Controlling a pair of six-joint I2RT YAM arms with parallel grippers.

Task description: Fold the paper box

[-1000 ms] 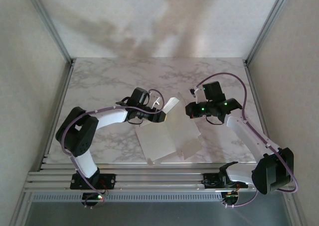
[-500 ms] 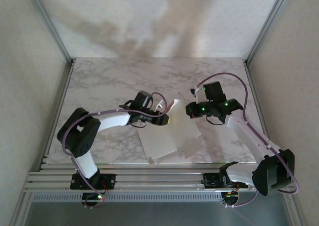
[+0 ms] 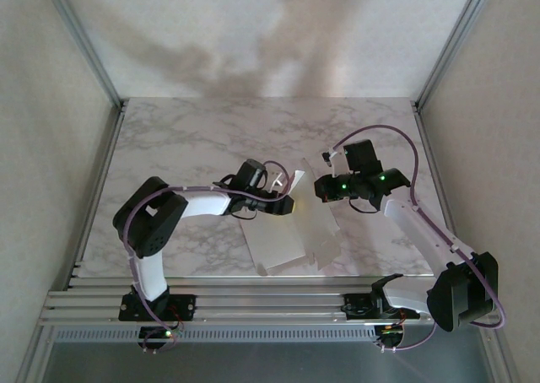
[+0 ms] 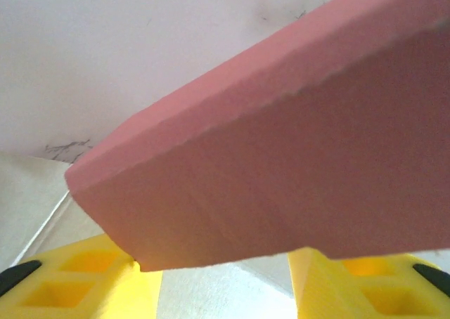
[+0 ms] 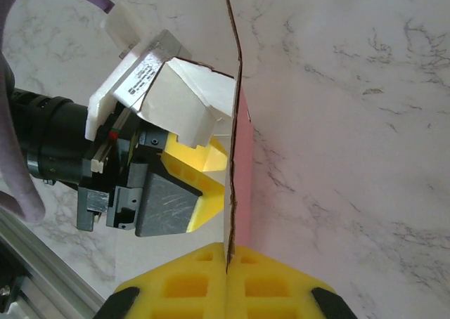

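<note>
On the marble desk (image 3: pixel 186 138), the paper box (image 3: pixel 283 240) lies lower centre, mostly unfolded, with one panel (image 5: pixel 242 185) raised. The right end effector (image 5: pixel 226 259) clamps that panel's edge. The left end effector (image 4: pixel 225 277), jaws apart, sits against a pink flap (image 4: pixel 281 157). Most folds look undone.

The box (image 3: pixel 283 235) is thin creased card, half folded, lying white side up at lower centre of the overhead frame. Its upper right panel (image 5: pixel 242 185) stands on edge, pink on its right face. From the panel's top a white flap (image 5: pixel 186 105) bends left.
</note>
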